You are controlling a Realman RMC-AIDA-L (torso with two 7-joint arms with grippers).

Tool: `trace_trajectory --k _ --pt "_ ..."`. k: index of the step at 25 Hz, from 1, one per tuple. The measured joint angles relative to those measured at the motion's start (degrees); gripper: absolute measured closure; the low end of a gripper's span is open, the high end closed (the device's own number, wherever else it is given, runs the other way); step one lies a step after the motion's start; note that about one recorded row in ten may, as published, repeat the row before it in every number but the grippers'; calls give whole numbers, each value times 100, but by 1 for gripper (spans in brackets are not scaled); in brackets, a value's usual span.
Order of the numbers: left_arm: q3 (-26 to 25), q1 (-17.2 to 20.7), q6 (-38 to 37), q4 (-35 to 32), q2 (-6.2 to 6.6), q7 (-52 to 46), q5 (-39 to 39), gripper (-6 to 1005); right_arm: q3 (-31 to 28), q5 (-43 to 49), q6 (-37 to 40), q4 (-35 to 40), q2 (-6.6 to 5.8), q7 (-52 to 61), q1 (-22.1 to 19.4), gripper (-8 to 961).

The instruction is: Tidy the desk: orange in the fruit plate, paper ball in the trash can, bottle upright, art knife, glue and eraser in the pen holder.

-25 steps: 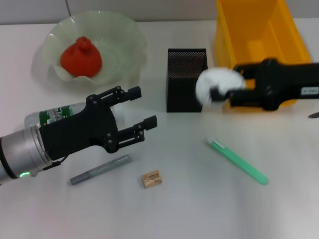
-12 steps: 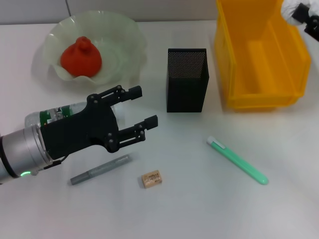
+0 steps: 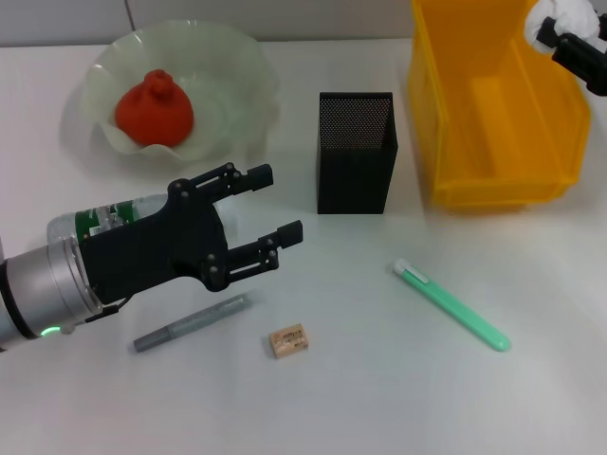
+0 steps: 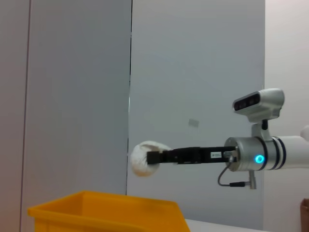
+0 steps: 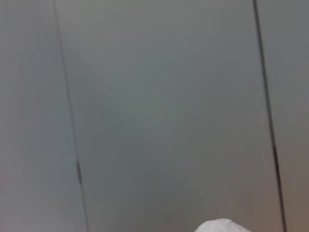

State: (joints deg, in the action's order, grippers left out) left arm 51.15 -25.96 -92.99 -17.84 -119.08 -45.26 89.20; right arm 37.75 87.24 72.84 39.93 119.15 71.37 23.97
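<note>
My right gripper point(image 3: 561, 28) is shut on the white paper ball point(image 3: 569, 11) at the far right corner of the yellow trash can point(image 3: 493, 104). The left wrist view shows the paper ball point(image 4: 143, 158) held high above the trash can point(image 4: 106, 212). In the right wrist view only the top of the paper ball point(image 5: 222, 226) is visible. My left gripper point(image 3: 280, 202) hovers open over the table, with the lying bottle point(image 3: 104, 216) partly hidden behind it. The orange point(image 3: 154, 107) sits in the fruit plate point(image 3: 242, 66). The eraser point(image 3: 288, 340), grey glue stick point(image 3: 190, 322) and green art knife point(image 3: 450, 305) lie in front of the pen holder point(image 3: 354, 152).
The pen holder stands between the fruit plate and the trash can. A grey wall rises behind the table.
My right gripper carried the paper ball from in front of the trash can up to its far right corner. The left arm has stayed where it was.
</note>
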Motion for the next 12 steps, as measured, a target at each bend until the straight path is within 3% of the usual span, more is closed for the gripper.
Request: trace_trajectory --k 12 --pt "-26 -1 0 0 -1 0 1 270 646 -15 -775 -121 13 -154 172 356"
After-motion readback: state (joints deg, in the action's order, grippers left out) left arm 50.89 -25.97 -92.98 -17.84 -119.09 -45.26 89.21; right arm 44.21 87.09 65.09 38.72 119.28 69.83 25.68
